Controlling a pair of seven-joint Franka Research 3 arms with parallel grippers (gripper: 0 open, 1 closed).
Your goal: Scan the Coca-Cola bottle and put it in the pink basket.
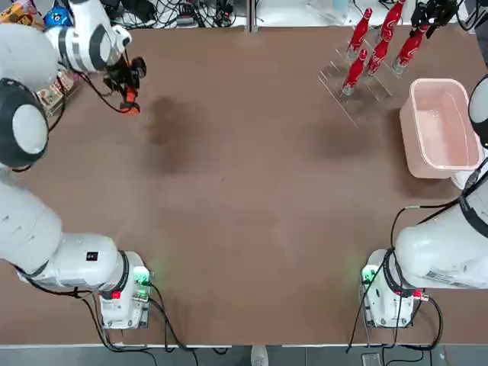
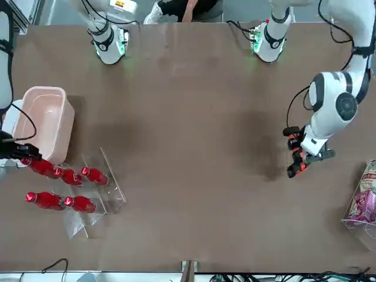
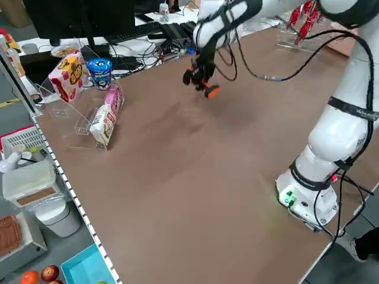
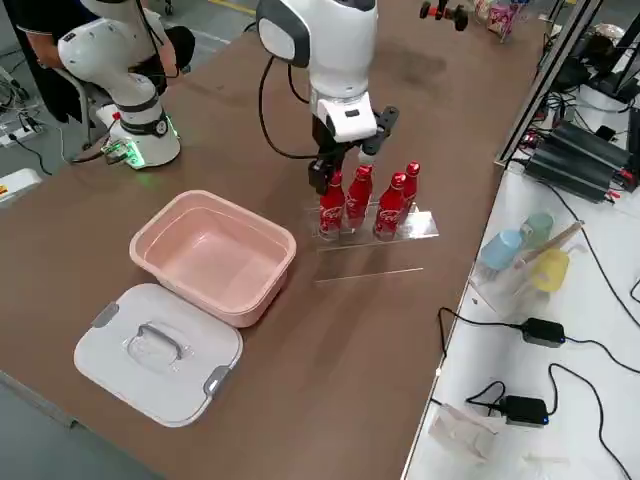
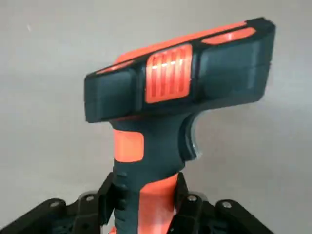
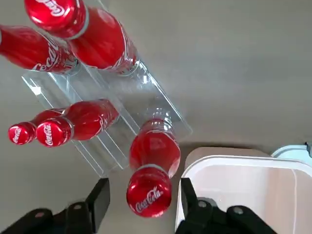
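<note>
Right wrist view: right gripper (image 6: 141, 204) fingers open around slim red Coca-Cola bottle (image 6: 151, 168) neck, unclosed; left gripper (image 5: 146, 204) clamped on orange-black handheld scanner (image 5: 170, 97); close squarely below cap, lift straight.

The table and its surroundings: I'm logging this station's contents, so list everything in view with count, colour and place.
Coca-Cola bottles: five, red, in a clear rack at the table's far right corner.
Pink basket: one, pale pink, nothing in it, beside the rack.
Lid: one, white with grey clips, flat next to the basket.
Scanner: one, orange and black, held above the table's far left.
Snack packs: several, mixed colours, in a clear stand at the left edge.
Cables and chargers: black, on the side bench.
Left gripper: shut on the scanner's handle.
Right gripper: jaws open either side of one bottle's cap, not gripping.
</note>
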